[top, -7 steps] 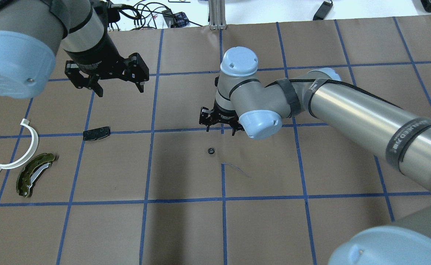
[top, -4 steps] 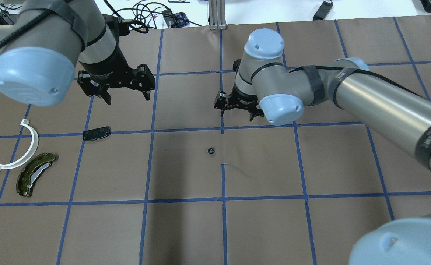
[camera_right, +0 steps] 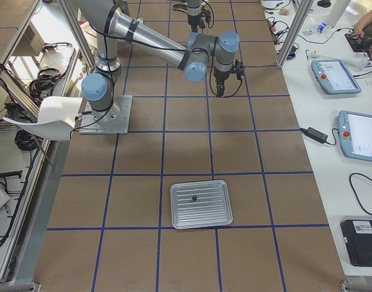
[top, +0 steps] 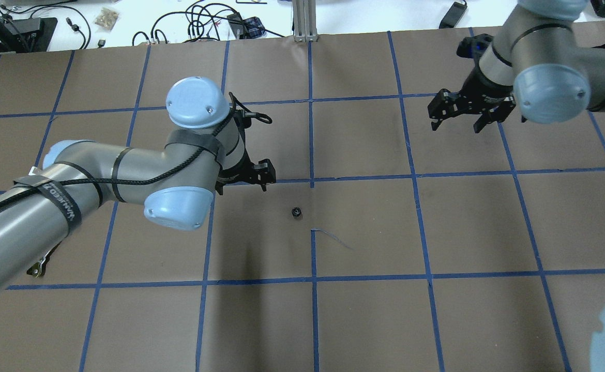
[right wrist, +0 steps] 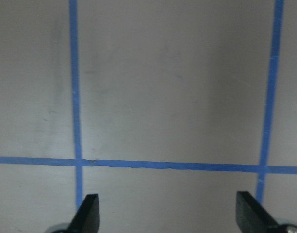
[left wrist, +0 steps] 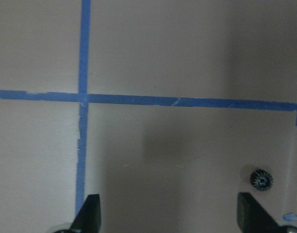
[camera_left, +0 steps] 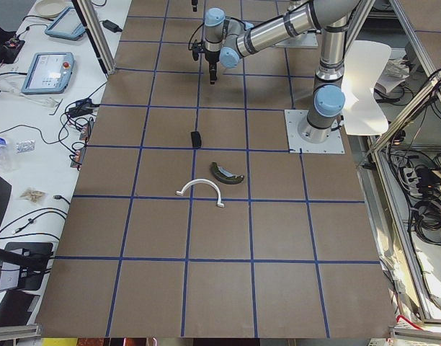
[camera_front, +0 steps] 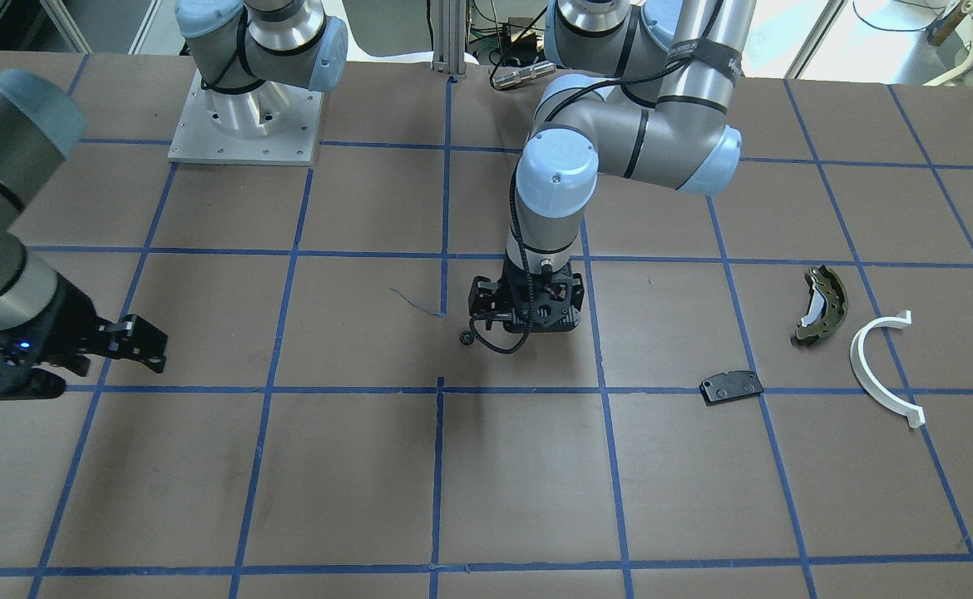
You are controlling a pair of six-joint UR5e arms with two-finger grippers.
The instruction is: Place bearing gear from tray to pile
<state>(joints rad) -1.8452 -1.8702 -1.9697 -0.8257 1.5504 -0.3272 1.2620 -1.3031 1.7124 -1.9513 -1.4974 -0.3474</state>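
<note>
Bearing gear [top: 296,212] is left loose on table [top: 364,320] at overhead centre, left gripper [left wrist: 169,213] held wide open and empty just upper left of it, likely for pickup toward pile [camera_front: 819,304], right gripper [top: 455,125] moving, spread and empty upper right.

Bench [top: 364,320]: brown paper, blue tape grid [top: 313,279], loose blue strand [top: 332,237] near centre. Cables [top: 204,20] tangled at far edge. Two teach pendants [camera_right: 335,76] on side table [camera_right: 332,201].
</note>
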